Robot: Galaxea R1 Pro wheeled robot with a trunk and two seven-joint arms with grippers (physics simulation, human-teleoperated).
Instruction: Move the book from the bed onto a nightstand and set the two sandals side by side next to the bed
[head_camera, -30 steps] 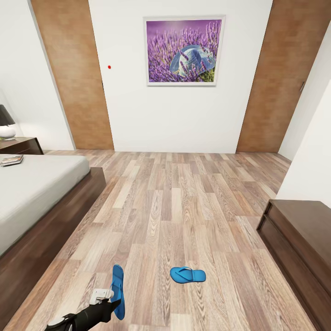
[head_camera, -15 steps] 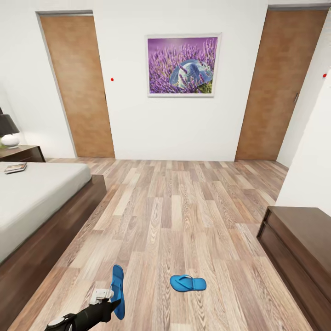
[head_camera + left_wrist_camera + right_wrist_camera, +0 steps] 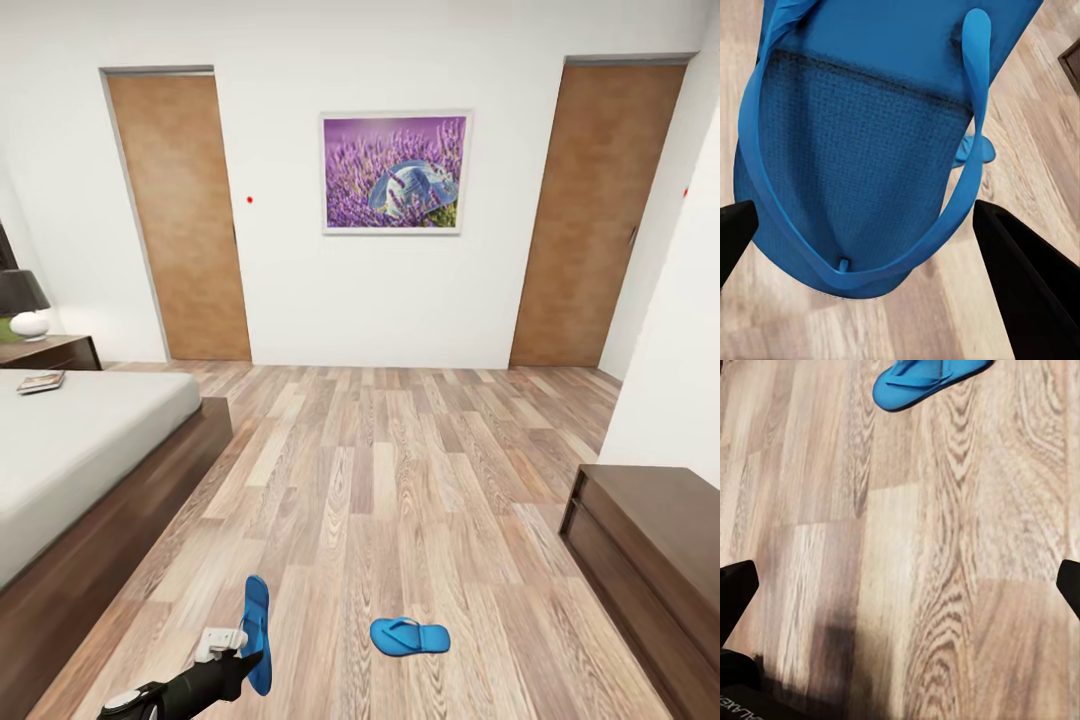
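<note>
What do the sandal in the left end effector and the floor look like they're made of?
Sandal: probably soft foam or rubber, matte blue, with a fine woven-looking footbed texture and thin smooth straps. Floor: wood or wood-look planks, brown-grey grain, low sheen; real or laminate, cannot tell.

Legible text — "ALAXE" at right wrist view edge, cut off; book cover too small — unreadable.

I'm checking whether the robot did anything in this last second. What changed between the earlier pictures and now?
Only the upper body tilted back, carrying the head camera and arm with it: the doors' tops came into view and the whole scene slid down. The left tool kept holding one blue sandal in the same place in the head view. The other sandal stayed on the floor, and the book stayed on the bed.
</note>
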